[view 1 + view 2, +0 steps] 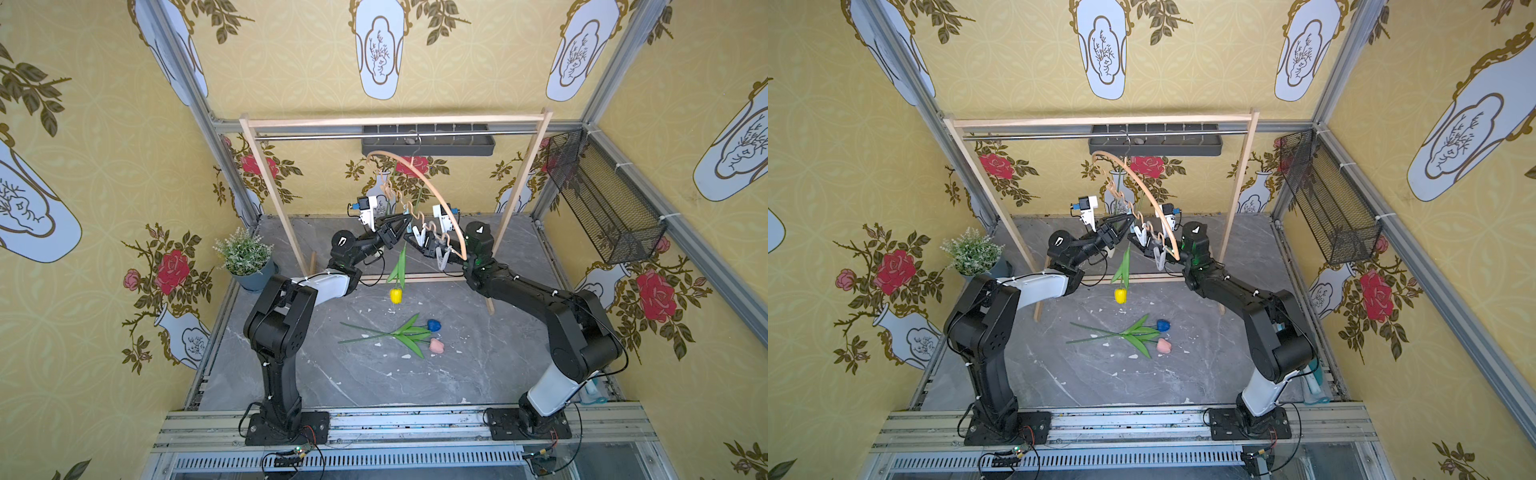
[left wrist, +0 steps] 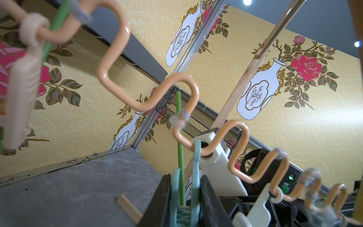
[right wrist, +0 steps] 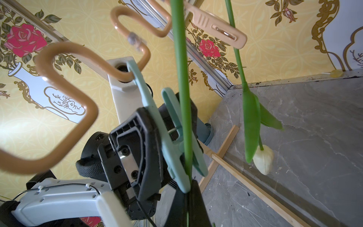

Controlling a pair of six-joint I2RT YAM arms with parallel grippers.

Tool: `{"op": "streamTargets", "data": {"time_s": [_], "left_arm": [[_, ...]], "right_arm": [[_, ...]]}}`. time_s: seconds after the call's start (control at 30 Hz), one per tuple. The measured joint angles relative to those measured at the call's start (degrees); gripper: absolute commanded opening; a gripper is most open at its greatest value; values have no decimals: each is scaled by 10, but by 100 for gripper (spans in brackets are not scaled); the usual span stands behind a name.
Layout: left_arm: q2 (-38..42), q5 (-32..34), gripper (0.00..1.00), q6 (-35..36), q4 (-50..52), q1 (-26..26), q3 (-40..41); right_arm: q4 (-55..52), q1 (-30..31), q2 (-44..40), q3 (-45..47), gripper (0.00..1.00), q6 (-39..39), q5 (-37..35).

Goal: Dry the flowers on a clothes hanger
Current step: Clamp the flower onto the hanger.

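At the far left of the table (image 1: 332,374), a bushy potted plant (image 1: 245,254) is standing beside one leg of the wooden rack (image 1: 395,121). The left pincer (image 1: 402,224) is reaching up toward the middle and is squeezing the light-blue peg (image 2: 196,157) between its two fingers. This peg is hanging from the wavy lower bar of the clothes hanger (image 1: 434,189). In the left wrist view, the green stem of the yellow tulip (image 1: 396,296) is running between the two halves of the peg. This tulip is hanging head down above the table, with its leaves just under the two pincers. Just to the right, the right pincer (image 1: 412,240) is closed on the same stem, close beside the peg. The hanger is hanging by its metal hook from the rail of the rack and is tilting, with its far end high and its near end low beside the right arm. The white tulip (image 3: 263,159) is hanging head down from a beige peg (image 3: 218,29) on the hanger. Nearer on the table, the blue tulip (image 1: 433,325) and the pink tulip (image 1: 436,345) are lying side by side, with their stems crossing and pointing left. At the far right, a black mesh basket (image 1: 602,208) is sitting on the wall frame.
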State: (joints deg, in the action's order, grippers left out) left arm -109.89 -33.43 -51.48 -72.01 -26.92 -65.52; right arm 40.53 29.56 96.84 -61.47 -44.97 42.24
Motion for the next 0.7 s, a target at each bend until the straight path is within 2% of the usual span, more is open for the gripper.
{"op": "streamTargets", "data": {"time_s": [0.3, 0.43, 0.6, 0.7], "left_arm": [[12, -7, 52, 7, 24, 0, 10], [23, -2, 58, 13, 37, -1, 21], [54, 4, 67, 16, 38, 4, 38], [77, 10, 69, 17, 39, 11, 61]], "right_arm": [[3, -7, -5, 0, 0, 0, 7], [4, -9, -5, 0, 0, 0, 7], [7, -17, -7, 6, 23, -2, 7], [16, -24, -15, 21, 37, -2, 5]]}}
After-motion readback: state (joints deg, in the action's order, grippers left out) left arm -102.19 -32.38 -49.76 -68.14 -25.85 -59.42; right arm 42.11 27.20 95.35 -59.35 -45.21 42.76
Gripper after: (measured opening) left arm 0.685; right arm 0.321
